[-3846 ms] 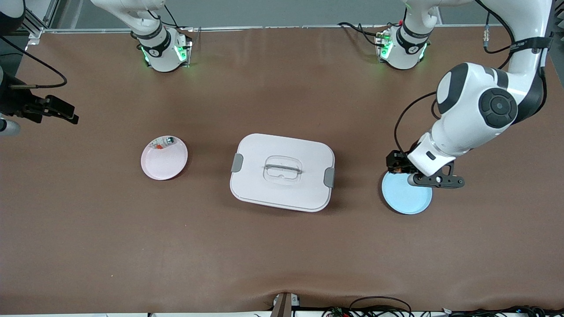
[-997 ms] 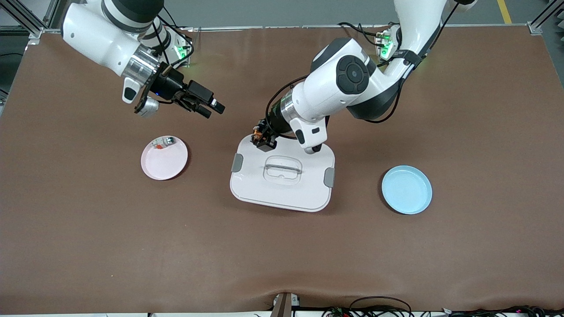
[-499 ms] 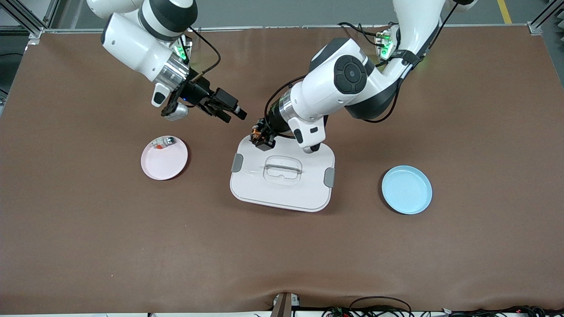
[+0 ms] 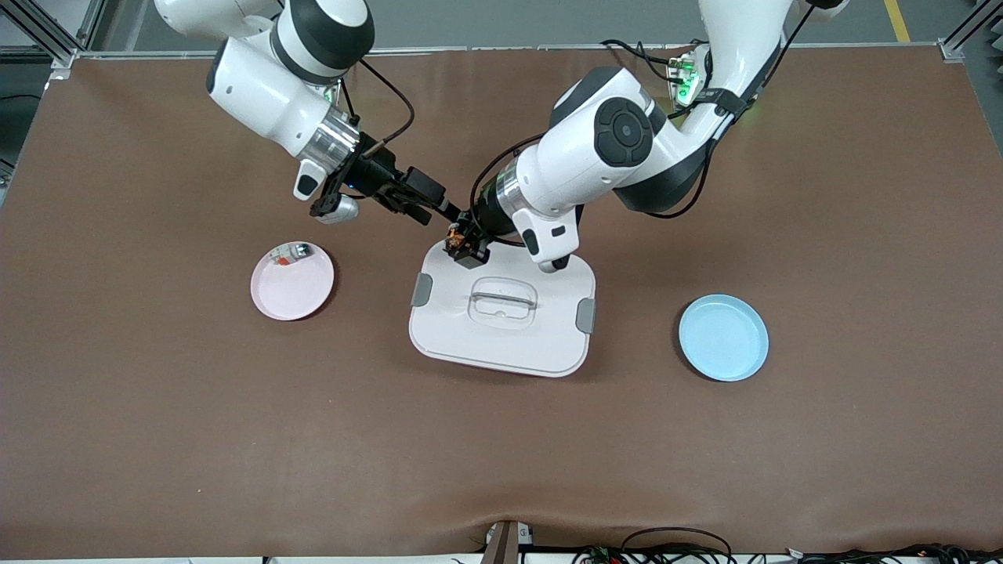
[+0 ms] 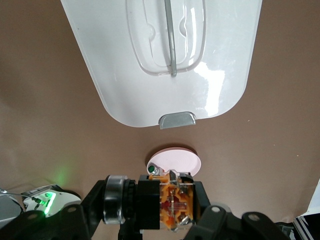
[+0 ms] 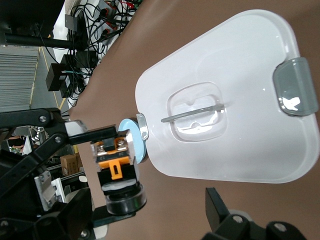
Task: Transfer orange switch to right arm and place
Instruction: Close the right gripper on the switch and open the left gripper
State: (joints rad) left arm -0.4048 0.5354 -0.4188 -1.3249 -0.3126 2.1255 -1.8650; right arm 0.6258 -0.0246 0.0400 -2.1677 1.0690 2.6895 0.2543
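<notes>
My left gripper [image 4: 464, 244] is shut on the orange switch [image 4: 457, 239], a small black part with an orange face, and holds it over the edge of the white lidded box [image 4: 501, 348] that faces the robots' bases. In the left wrist view the switch [image 5: 172, 205] sits between the fingers, gripped end to end. My right gripper [image 4: 439, 210] is open and close beside the switch, on the side toward the right arm's end. In the right wrist view the switch [image 6: 117, 167] has its round cap end between that gripper's spread fingers [image 6: 216, 206].
A pink plate [image 4: 294, 290] toward the right arm's end holds a small silvery part [image 4: 291, 253]. A light blue plate [image 4: 723, 338] lies toward the left arm's end. Bare brown table surrounds the box.
My left arm carried the switch from its own side to over the box, then stayed still. My right arm swung in toward it, and its open fingers now reach the switch.
</notes>
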